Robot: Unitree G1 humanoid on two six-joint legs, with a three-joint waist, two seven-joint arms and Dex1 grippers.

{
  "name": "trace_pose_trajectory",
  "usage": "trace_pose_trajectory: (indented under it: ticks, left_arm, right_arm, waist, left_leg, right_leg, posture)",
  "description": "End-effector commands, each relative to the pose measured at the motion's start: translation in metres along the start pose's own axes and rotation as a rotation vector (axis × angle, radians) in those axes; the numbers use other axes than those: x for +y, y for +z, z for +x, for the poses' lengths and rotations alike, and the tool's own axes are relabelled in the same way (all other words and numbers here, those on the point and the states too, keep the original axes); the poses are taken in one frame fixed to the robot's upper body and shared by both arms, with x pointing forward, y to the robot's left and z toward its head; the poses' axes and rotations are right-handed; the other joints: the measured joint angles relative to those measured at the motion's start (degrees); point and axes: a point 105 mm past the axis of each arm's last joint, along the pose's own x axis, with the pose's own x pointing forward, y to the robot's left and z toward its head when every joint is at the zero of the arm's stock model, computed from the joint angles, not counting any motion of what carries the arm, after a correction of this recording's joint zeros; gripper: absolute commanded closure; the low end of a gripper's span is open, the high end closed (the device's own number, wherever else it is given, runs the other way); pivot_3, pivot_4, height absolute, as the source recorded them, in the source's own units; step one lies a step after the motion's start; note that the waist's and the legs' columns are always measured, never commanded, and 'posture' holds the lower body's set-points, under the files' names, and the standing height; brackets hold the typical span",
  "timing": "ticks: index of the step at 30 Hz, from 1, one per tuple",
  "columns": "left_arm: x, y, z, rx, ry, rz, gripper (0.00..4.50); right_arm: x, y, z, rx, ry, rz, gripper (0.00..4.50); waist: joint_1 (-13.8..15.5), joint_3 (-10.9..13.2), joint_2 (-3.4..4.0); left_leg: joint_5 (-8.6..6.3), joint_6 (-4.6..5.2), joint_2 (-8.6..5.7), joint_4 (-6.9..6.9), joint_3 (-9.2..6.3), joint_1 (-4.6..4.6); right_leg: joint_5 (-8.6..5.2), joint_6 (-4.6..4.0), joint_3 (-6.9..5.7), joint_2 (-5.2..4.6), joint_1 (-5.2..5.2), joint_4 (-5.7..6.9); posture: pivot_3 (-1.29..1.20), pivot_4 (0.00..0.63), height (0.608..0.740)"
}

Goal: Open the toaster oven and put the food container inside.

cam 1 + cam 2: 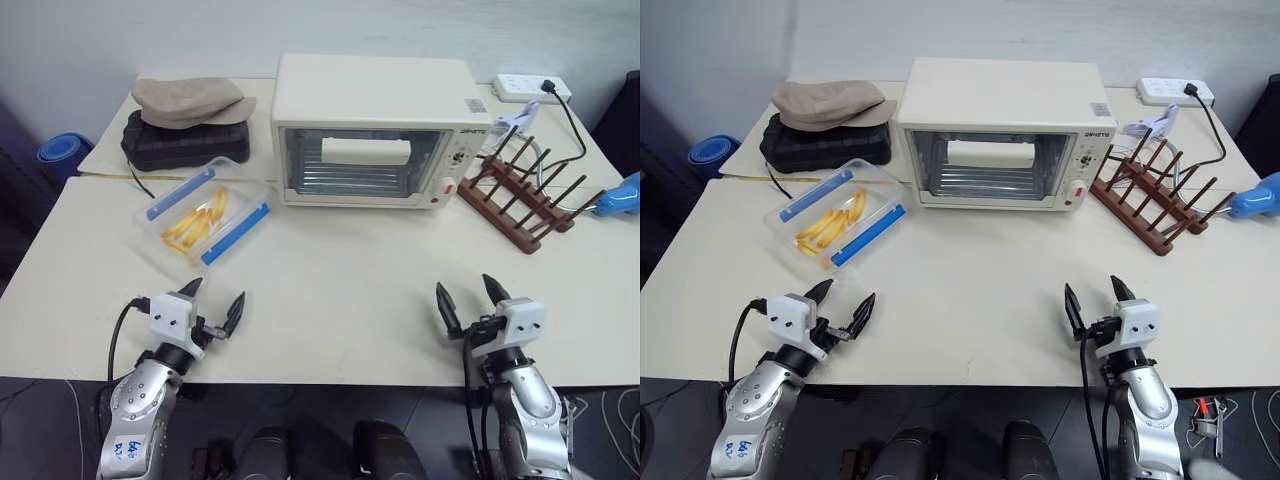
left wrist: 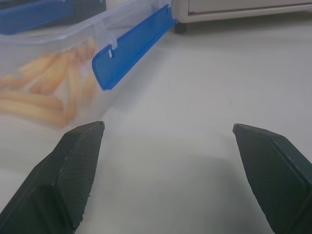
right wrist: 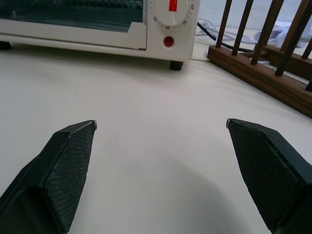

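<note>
While both arms wait at the near worktop (image 1: 340,300) edge, the left claw (image 1: 212,306) and right claw (image 1: 466,303) gape wide, grasping nothing, likely staged for the door. Food container (image 1: 205,217) lies lidded, just ahead of the left claw, near the toaster oven's (image 1: 375,130) left corner. Oven door is shut, handle (image 1: 366,151) forward. Bare worktop ahead gives drop-down room; wooden rack (image 1: 520,195) crowds the oven's right side.

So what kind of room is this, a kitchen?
Probably a pretend kitchen set up on a work table, not a real one. There's a toaster oven, a box of food strips and a wooden dish rack, but also a power strip and loose cables.
</note>
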Motion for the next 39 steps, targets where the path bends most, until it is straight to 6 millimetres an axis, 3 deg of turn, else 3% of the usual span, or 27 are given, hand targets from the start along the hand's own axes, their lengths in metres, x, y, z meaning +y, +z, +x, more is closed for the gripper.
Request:
trace_pose_trajectory:
  ticks: [1, 4, 6, 11, 15, 18, 22, 30, 34, 37, 39]
  left_arm:
    - [-0.004, 0.002, -0.001, 0.015, -0.042, -0.013, 0.00]
    - [-0.017, 0.018, -0.006, -0.029, -0.201, -0.129, 0.00]
    - [-0.010, 0.033, -0.010, -0.059, -0.249, -0.209, 0.00]
    - [-0.002, 0.082, -0.009, -0.089, -0.487, -0.216, 0.00]
    - [0.001, 0.116, 0.002, -0.140, -0.609, -0.216, 0.00]
    - [0.003, 0.131, 0.014, -0.184, -0.627, -0.201, 0.00]
    - [-0.006, 0.135, 0.022, -0.198, -0.665, -0.203, 0.00]
    - [-0.016, 0.127, 0.030, -0.187, -0.677, -0.207, 0.00]
    - [-0.012, 0.125, 0.038, -0.175, -0.648, -0.196, 0.00]
    - [-0.006, 0.136, 0.050, -0.217, -0.628, -0.200, 0.00]
    - [0.002, 0.149, 0.063, -0.267, -0.596, -0.216, 0.40]
  right_arm:
    - [-0.007, 0.012, 0.003, -0.036, 0.016, -0.013, 0.03]
    - [-0.005, 0.029, 0.014, -0.078, 0.081, 0.004, 0.03]
    - [0.003, 0.043, 0.027, -0.080, 0.194, 0.035, 0.03]
    - [0.022, 0.081, 0.062, -0.047, 0.467, 0.082, 0.03]
    - [0.026, 0.098, 0.091, -0.049, 0.544, 0.060, 0.03]
    - [0.028, 0.111, 0.114, -0.081, 0.553, 0.058, 0.03]
    - [0.037, 0.123, 0.134, -0.103, 0.583, 0.058, 0.03]
    - [0.071, 0.138, 0.137, -0.160, 0.747, 0.053, 0.03]
    - [0.078, 0.130, 0.119, -0.112, 0.807, 0.035, 0.03]
    - [0.077, 0.122, 0.105, -0.095, 0.828, 0.001, 0.03]
    - [0.078, 0.115, 0.095, -0.076, 0.846, -0.030, 0.00]
  waist:
    - [0.0, 0.0, 0.00]
    - [-0.1, 0.0, 0.00]
    - [-0.2, 0.0, 0.03]
    - [-0.3, 0.1, 0.23]
    - [-0.1, 0.1, 0.24]
    - [-0.1, 0.2, 0.24]
    - [-0.2, 0.2, 0.23]
    - [-0.5, 0.2, 0.22]
    - [-0.4, 0.2, 0.23]
    - [-0.3, 0.2, 0.22]
    - [-0.1, 0.2, 0.21]
  left_leg:
    - [0.00, 0.00, 0.00, -0.01, -0.01, 0.00]
    - [0.00, 0.01, 0.00, -0.01, 0.01, -0.02]
    - [0.00, 0.00, 0.02, 0.02, -0.01, -0.03]
    - [0.02, -0.02, 0.07, 0.17, -0.14, -0.04]
    - [0.02, -0.03, 0.05, 0.19, -0.22, -0.08]
    - [0.01, -0.01, -0.03, 0.17, -0.24, -0.15]
    - [-0.01, 0.02, -0.12, 0.18, -0.18, -0.22]
    - [-0.01, 0.03, -0.08, 0.28, -0.20, -0.24]
    - [-0.01, 0.03, -0.08, 0.33, -0.20, -0.24]
    - [-0.01, 0.03, -0.08, 0.30, -0.22, -0.24]
    - [-0.01, 0.03, -0.09, 0.31, -0.20, -0.24]
  right_leg:
    - [0.00, 0.00, -0.01, 0.00, 0.00, 0.01]
    - [0.00, 0.00, -0.01, 0.00, 0.00, 0.08]
    - [0.00, 0.00, 0.00, 0.00, 0.00, 0.07]
    - [-0.08, -0.14, -0.09, -0.03, 0.00, 0.05]
    - [-0.10, -0.18, -0.18, -0.03, 0.01, 0.08]
    - [-0.08, -0.16, -0.27, 0.00, 0.01, 0.20]
    - [-0.06, -0.11, -0.70, 0.20, -0.04, 0.20]
    - [-0.05, -0.09, -0.83, 0.20, -0.03, 0.26]
    - [-0.04, -0.07, -0.82, 0.20, -0.02, 0.31]
    - [-0.04, -0.07, -0.84, 0.24, -0.02, 0.31]
    - [-0.04, -0.07, -0.84, 0.27, -0.02, 0.30]
  posture:
    - [0.00, 0.150, 0.740]
    - [0.00, 0.150, 0.740]
    - [0.00, 0.150, 0.740]
    - [0.00, 0.150, 0.740]
    - [0.00, 0.150, 0.740]
    - [0.00, 0.150, 0.740]
    - [0.00, 0.150, 0.740]
    - [0.00, 0.150, 0.740]
    - [0.00, 0.150, 0.740]
    - [0.00, 0.150, 0.740]
    - [0.00, 0.150, 0.740]
